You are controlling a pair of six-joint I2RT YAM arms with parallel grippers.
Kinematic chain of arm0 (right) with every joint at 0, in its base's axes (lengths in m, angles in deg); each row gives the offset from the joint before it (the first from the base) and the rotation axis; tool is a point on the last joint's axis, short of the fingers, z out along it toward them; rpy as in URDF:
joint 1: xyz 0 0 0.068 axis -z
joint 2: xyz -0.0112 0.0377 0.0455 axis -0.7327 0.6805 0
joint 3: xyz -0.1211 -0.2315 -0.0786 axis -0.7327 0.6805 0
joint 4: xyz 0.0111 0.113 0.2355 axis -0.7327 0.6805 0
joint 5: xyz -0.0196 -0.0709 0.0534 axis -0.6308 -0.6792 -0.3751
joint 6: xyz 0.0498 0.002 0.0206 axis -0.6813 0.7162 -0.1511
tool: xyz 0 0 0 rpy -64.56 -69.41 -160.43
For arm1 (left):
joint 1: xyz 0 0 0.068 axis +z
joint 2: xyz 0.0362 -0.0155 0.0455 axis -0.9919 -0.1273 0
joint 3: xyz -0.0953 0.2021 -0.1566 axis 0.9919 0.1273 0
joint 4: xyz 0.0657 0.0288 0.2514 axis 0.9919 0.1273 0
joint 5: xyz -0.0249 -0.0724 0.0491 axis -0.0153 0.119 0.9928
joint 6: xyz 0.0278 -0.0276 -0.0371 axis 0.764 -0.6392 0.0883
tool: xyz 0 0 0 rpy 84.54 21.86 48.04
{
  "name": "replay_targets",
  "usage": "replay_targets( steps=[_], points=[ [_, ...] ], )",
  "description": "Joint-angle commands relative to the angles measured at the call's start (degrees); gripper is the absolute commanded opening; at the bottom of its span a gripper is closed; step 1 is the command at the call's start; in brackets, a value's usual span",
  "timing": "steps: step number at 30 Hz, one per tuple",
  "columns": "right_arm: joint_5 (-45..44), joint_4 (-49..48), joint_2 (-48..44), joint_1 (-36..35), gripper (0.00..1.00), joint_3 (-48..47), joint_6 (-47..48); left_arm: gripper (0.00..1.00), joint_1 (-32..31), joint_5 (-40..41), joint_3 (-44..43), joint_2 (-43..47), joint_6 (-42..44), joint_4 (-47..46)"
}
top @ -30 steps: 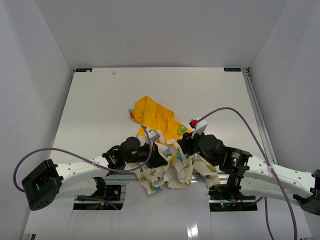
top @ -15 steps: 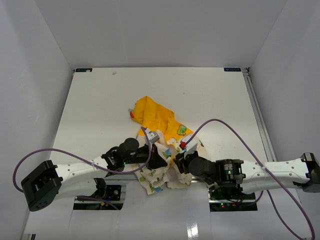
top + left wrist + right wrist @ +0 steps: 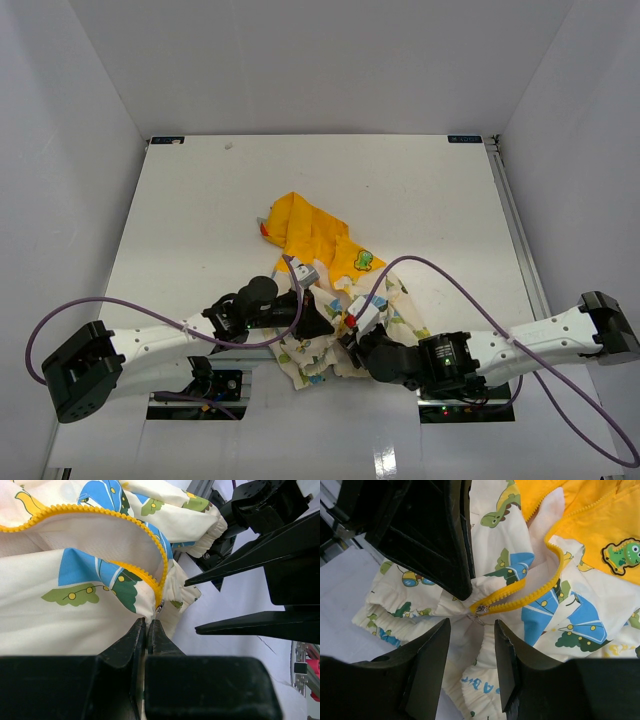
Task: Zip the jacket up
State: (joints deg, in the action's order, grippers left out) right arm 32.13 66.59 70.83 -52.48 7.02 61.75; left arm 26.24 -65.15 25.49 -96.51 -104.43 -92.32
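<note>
Pinching jacket (image 3: 75,600) with left pincer (image 3: 147,626); right pincer (image 3: 471,625) parted

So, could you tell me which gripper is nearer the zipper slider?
Left: the left gripper is shut on the jacket right at the slider; the right gripper hangs open just short of it.

Both arms stretch low along the near table edge, wrists turned inward toward each other. The left gripper (image 3: 147,630) has its fingers pinched together on a fold of the jacket (image 3: 75,610). The right gripper (image 3: 471,625) faces it with fingers parted, gripping nothing.
</note>
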Motion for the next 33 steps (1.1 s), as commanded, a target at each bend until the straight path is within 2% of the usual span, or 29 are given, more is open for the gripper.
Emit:
replay_targets(
  steps=[1, 6, 9, 14, 33],
  points=[
    [-4.57, -1.28, 1.42, -1.4, 0.5, -1.14, -1.08, 0.0, -0.05, -1.34, -0.31, 1.53, 0.55, 0.05],
    [-7.7, -0.55, 3.56, -2.53, 0.5, -1.8, -5.08, 0.0, -0.05, -1.97, -0.29, 1.04, 0.33, -0.3],
    [-9.95, 2.53, 5.71, -2.59, 0.49, -2.98, -11.16, 0.0, 0.02, -2.05, -0.23, 0.98, 0.33, -0.44],
    [-14.16, 6.47, 8.8, -2.6, 0.42, -4.38, -20.32, 0.0, 0.02, -2.27, -0.18, 0.8, 0.33, -0.61],
    [-15.13, 8.08, 14.32, -2.49, 0.38, -7.63, -27.33, 0.0, -0.03, -3.29, 0.11, -0.03, 0.11, -1.71]
  ],
)
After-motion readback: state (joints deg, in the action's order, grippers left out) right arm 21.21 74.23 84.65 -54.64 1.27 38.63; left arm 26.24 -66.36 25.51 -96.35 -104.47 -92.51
